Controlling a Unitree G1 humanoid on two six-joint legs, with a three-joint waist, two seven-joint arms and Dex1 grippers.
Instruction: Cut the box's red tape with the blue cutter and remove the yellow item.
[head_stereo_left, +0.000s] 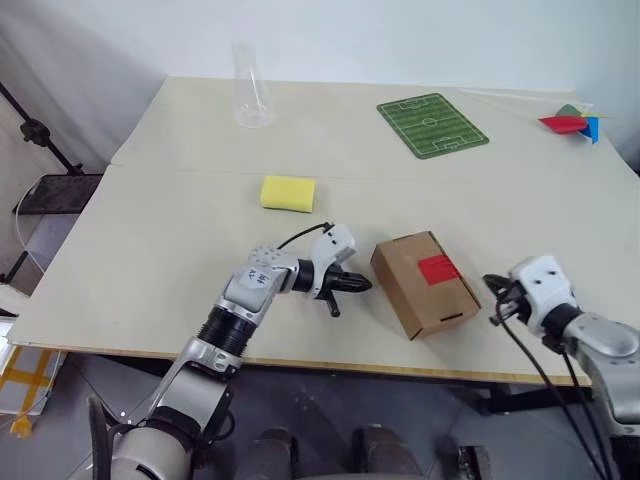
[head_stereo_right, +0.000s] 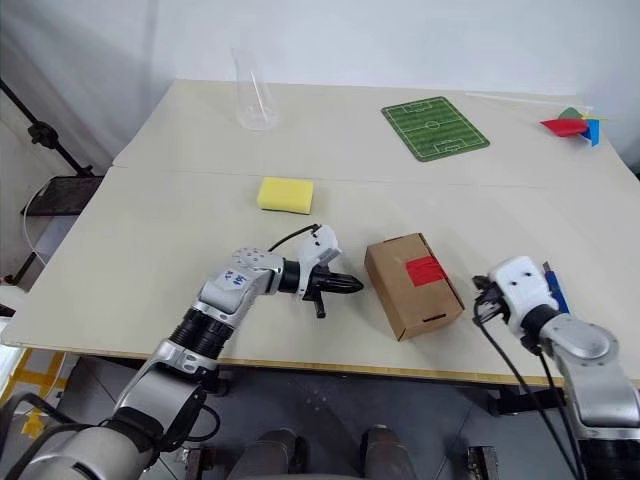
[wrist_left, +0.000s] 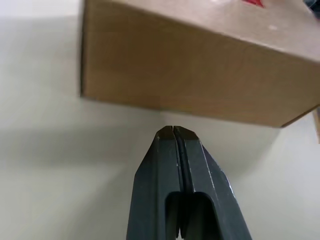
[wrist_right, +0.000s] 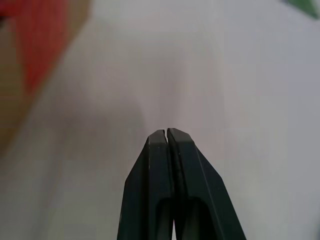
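A pale beige table (head_stereo_left: 180, 200) stands against a white wall, with a clear plastic cup (head_stereo_left: 252, 100) and a green football-pitch mat (head_stereo_left: 432, 125) at its far side and a red paper pinwheel (head_stereo_left: 570, 123) at the far right corner. A flat yellow sponge (head_stereo_left: 288, 192) lies nearer the middle. The small brown cardboard box (head_stereo_left: 425, 284) sits near the front edge, its short red tape (head_stereo_left: 438, 269) strip stuck across the top; whatever is inside is hidden. At the near right, the slim blue cutter (head_stereo_right: 555, 287) lies on the table, mostly covered by the right wrist so only part of it shows. The left gripper (head_stereo_left: 352, 284) points at the box's left side, just beside it, its black fingers (wrist_left: 172, 150) pressed together and holding nothing. The right gripper (head_stereo_left: 494, 296) hangs just right of the box, its fingers (wrist_right: 167, 145) likewise pressed together and empty.
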